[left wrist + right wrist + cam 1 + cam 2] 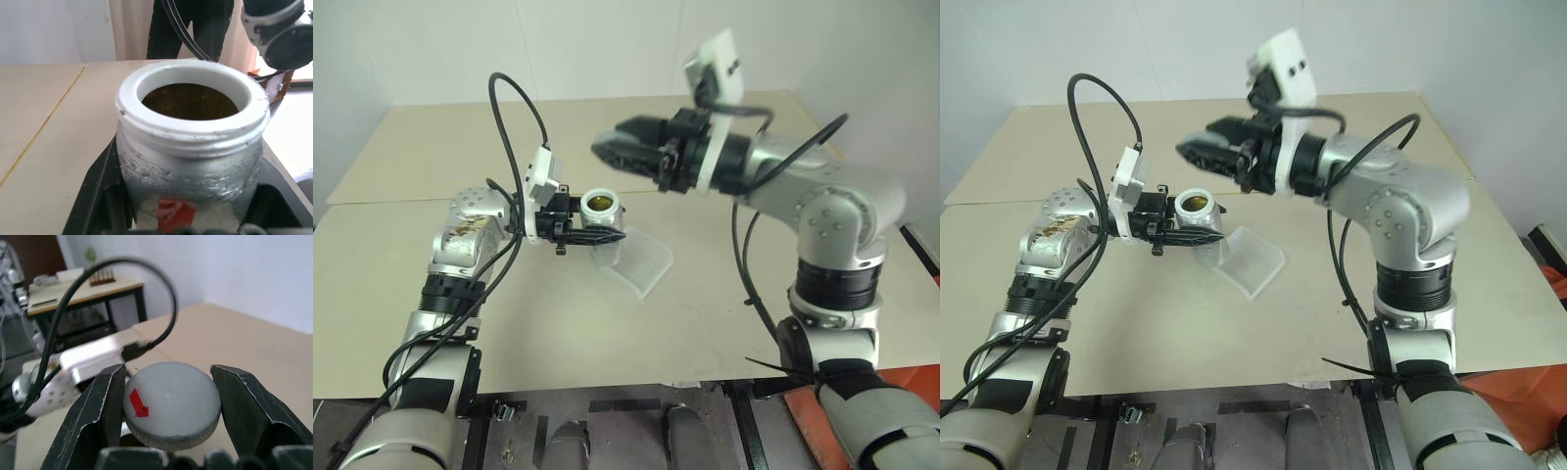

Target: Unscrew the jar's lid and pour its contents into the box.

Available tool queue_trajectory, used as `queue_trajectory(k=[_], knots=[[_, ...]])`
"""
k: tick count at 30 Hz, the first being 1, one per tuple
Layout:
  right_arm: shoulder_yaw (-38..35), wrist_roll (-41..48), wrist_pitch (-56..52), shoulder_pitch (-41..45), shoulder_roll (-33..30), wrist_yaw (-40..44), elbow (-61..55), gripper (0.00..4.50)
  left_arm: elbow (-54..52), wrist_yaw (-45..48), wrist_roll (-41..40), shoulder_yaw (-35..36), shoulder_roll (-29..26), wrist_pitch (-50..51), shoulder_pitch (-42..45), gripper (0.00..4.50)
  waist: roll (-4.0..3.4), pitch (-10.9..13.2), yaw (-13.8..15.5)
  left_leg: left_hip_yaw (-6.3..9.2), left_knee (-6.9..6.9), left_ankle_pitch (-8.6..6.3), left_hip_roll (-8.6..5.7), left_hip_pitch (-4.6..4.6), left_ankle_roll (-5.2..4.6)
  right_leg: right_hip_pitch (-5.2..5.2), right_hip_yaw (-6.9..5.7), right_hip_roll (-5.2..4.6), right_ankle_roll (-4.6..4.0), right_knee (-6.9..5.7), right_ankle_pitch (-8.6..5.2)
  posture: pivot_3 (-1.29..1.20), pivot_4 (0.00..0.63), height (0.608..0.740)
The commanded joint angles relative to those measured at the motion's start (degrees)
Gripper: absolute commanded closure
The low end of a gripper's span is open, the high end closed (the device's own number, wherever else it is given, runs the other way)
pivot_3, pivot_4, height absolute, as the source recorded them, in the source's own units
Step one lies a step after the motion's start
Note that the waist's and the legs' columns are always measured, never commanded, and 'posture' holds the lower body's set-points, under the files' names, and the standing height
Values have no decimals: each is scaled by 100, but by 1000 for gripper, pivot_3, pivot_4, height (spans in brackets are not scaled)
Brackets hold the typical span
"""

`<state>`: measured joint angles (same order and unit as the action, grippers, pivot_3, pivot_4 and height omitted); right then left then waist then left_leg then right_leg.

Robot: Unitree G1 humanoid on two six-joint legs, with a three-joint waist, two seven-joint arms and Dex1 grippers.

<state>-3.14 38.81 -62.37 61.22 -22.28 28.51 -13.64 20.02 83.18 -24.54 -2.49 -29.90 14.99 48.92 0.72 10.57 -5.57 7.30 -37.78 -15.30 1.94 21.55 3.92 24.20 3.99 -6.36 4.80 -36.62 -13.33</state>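
Now we hold the jar (604, 217) upright in our left tool (597, 236), whose fingers are closed on its silvery sides, and its mouth stands open with dark contents inside. Our right tool (168, 411), higher and a little apart from the left one, is closed on the lid (171, 404), one finger on each side of the grey disc. The lid is off, so we judge that the step in hand is to get it out of the way and then pour.

The box (641, 262) lies on the bench (705, 323), just below and beyond the left tool, partly behind the jar. To do this well, we should keep the right tool clear of the jar's mouth. We should bring the mouth over the middle of the box before tilting, and tilt slowly, because the tray is shallow and contents may bounce out.
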Motion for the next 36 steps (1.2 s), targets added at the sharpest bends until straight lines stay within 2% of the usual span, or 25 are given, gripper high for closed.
queue_trajectory(k=[1, 6, 9, 13, 17, 19, 20, 22, 23, 24, 27, 29, 31, 33, 34, 36], knots=[[-87, -477, 420, -376, -405, -133, -65, 1787, -132, -149, 8, 145, -68, -94, 15, 2477, 0, 0, 16, 1, 0, 0, 0, 0, 0, -1, 0, 0, 0, 0, 0, 0, 150, 740], [-91, -1072, 893, -1868, -1182, -95, -396, 1787, -64, -394, 68, 271, -177, -171, 47, 2477, 1, 0, 31, -3, -1, 0, -1, 9, 0, 3, 0, -1, 0, 5, 0, 0, 150, 740], [6, -1369, 1131, -2852, -1414, -85, -465, 1787, 7, -633, 177, 332, -224, -257, 74, 2477, 1, 0, 17, -3, -2, -1, -1, 12, -3, 6, 0, -1, 0, 5, 0, 0, 150, 740], [186, -1658, 1311, -3738, -1350, -167, -426, 1787, 75, -1049, 296, 411, -186, -446, 79, 2477, 1, 0, -5, -4, -1, -1, -1, 2, -3, 2, 3, 0, 0, -1, 0, 0, 150, 740], [201, -1686, 1063, -3995, -1185, -281, -382, 1787, -72, -1423, 356, 431, -77, -525, -12, 2477, 1, 0, 0, -4, -1, -1, -1, -5, -3, -5, 5, 0, 0, 37, 0, 0, 150, 740], [346, -1822, 1066, -4099, -1314, -224, -454, 1070, -168, -1549, 420, 400, -48, -597, -62, 2477, 1, 0, 18, -5, -2, -1, -1, -4, -3, -7, 4, 0, 1, 42, 1, 0, 150, 740], [322, -1754, 998, -4135, -1389, -124, -554, 848, -177, -1621, 501, 362, -36, -694, -67, 2477, 1, 0, 23, -3, -2, -1, -1, -2, -3, -7, 3, 0, 1, 44, 1, 0, 150, 740], [-23, -1294, 646, -4089, -1533, 139, -886, 262, -92, -2027, 825, 275, 73, -1049, 2, 2477, 1, 0, 45, -3, -1, -1, -1, 1, -3, -5, 2, 0, 1, 47, 0, 0, 150, 740], [-268, -972, 407, -4015, -1604, 296, -1061, 17, -31, -2340, 1021, 236, 157, -1163, 76, 2477, 1, 0, 72, -3, -2, -1, -1, 2, -2, -5, 1, 0, 1, 49, 1, 0, 150, 740], [-511, -651, 167, -3905, -1641, 399, -1201, 17, 65, -2617, 1229, 196, 231, -1349, 152, 2477, 1, 0, 118, -3, -3, -1, -3, 4, -2, -6, 1, -2, 3, 50, 2, 0, 150, 740], [-1160, 388, -645, -3470, -1674, 602, -1409, 17, 534, -3378, 2056, -22, 369, -2524, 314, 2477, 1, 0, 156, -4, -6, -1, -4, -2, -2, -12, 2, -2, 4, 51, 4, 0, 150, 740], [-1390, 1004, -1193, -3181, -1707, 697, -1458, 17, 934, -4203, 2697, -187, 528, -3468, 471, 2477, 1, 0, 187, -3, -5, -1, -2, -6, -3, -16, 1, 0, 3, 53, 4, 0, 150, 740], [-1307, 1406, -1675, -2899, -1863, 790, -1495, 17, 1387, -5459, 3862, -566, 527, -4870, 654, 2477, 3, -1, 215, -4, -4, -1, -3, -4, -3, -18, 1, -1, 3, 60, 5, 0, 150, 740], [-1191, 1630, -1946, -2675, -2037, 855, -1467, 17, 1798, -6835, 5364, -1187, 246, -6047, 940, 2477, 3, -1, 238, -4, -5, -2, -6, 1, -3, -16, 1, -3, 5, 63, 6, 0, 150, 740], [-1163, 1684, -2009, -2604, -2076, 850, -1445, 17, 1967, -7391, 5888, -1405, 146, -6287, 1074, 2477, 3, -1, 256, -5, -6, -2, -7, 6, -3, -12, 1, -5, 7, 63, 7, 0, 150, 740], [-1143, 1832, -2099, -2427, -2202, 915, -1369, 17, 2149, -9255, 7571, -2233, -150, -6336, 1586, 2477, 4, 0, 288, -5, -6, -1, -9, 7, -3, -8, 1, -5, 8, 61, 8, 0, 150, 740]])
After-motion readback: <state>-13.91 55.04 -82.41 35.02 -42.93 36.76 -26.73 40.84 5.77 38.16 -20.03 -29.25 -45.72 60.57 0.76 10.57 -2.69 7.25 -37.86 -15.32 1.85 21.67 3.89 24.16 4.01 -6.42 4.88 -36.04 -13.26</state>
